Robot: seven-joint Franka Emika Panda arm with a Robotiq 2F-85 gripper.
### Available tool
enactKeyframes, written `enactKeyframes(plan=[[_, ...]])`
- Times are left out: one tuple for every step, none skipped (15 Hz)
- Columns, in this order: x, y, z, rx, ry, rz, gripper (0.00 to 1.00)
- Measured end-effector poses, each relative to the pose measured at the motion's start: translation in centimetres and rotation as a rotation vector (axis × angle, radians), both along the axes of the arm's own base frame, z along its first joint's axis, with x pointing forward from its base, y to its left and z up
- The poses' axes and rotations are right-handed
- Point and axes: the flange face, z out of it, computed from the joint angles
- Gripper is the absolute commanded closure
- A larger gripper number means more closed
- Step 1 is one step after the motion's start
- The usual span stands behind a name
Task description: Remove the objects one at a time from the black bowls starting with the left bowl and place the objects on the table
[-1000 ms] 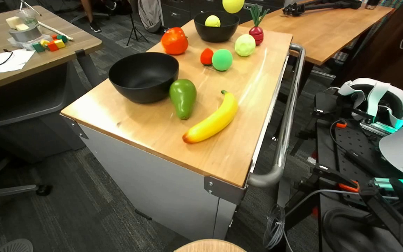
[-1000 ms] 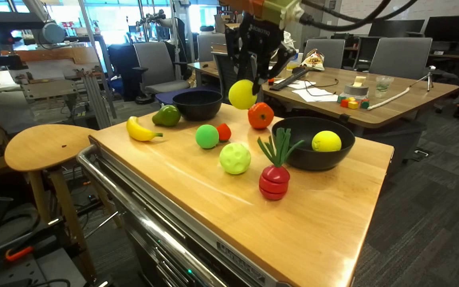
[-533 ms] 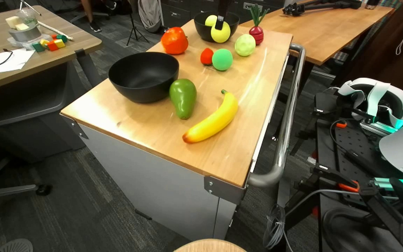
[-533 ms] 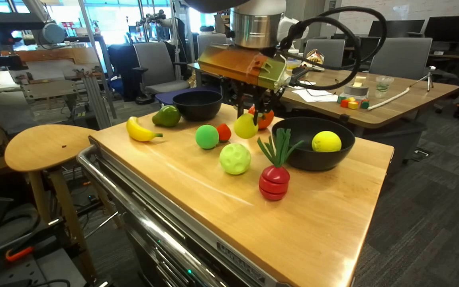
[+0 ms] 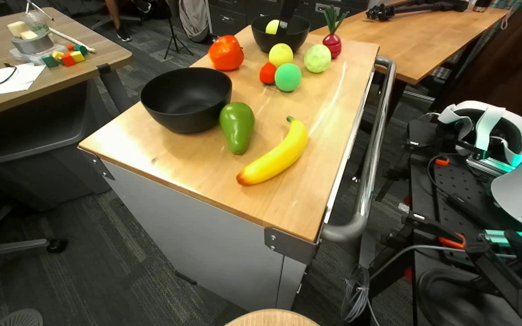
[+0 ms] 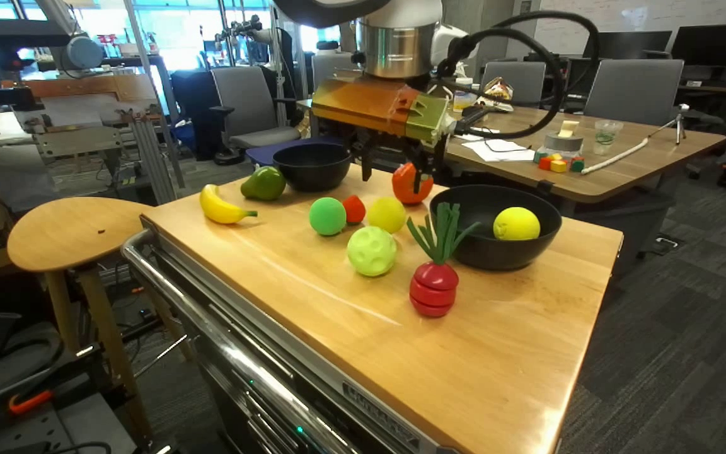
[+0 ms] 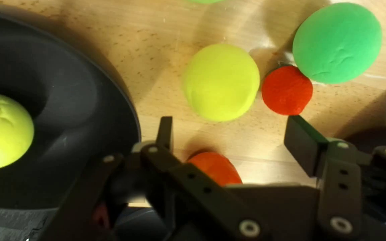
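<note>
Yellow ball (image 6: 517, 224) in the black bowl (image 6: 501, 256): probably squishy, so how hard do I pinch?

Driving this from afar, and I reckon that ball is the next one out. The tool (image 7: 232, 137) is spread wide with nothing between its fingers, and it hangs above the worktop (image 6: 495, 353) near the bowl. A second yellow ball (image 7: 222, 82) lies on the worktop, just beside a small red piece (image 7: 287, 90).

Handling: the wrist view shows a wrinkle in the bowl one's skin, so my bet is foam or something like it. Should be light and give a bit, and the matte-looking surface ought to hold OK. Not fragile, I'd guess, but clamp too hard and it might keep a dent or pop out of the tool.

Where to grab: across the widest part, one finger each side, tips a touch below the middle. Pinch it high and it'll likely squirt down and roll, since the bowl's sides curve. I'd keep the fingers off the rim too. The ball's cut off at the edge of the wrist view, so from there I can't tell how much room its far side has. Then let go low, because round stuff wanders.
</note>
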Motion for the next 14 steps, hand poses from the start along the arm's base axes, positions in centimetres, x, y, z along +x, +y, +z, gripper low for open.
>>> enactKeyframes(plan=[[-0.1, -0.1, 1.1, -0.005, -0.017, -0.003, 0.00], [-0.2, -0.4, 2.7, -0.008, -0.038, -0.012, 0.00], [-0.4, -1.0, 4.5, -0.010, -0.065, -0.027, 0.00], [-0.6, -1.8, 6.5, -0.008, -0.089, -0.053, 0.00], [-0.7, -2.9, 8.3, 0.005, -0.108, -0.086, 0.00], [-0.8, -4.3, 9.9, 0.026, -0.128, -0.122, 0.07], [-0.8, -5.7, 11.0, 0.054, -0.143, -0.164, 0.25], [-0.6, -7.2, 11.6, 0.085, -0.151, -0.209, 0.34], [-0.4, -8.7, 11.8, 0.113, -0.148, -0.257, 0.42], [0.0, -10.0, 11.5, 0.139, -0.139, -0.306, 0.51], [0.6, -11.1, 10.8, 0.159, -0.124, -0.354, 0.36], [1.2, -12.1, 9.9, 0.173, -0.105, -0.401, 0.18], [1.9, -12.9, 8.9, 0.180, -0.086, -0.444, 0.12], [2.6, -13.6, 7.7, 0.186, -0.068, -0.483, 0.07]])
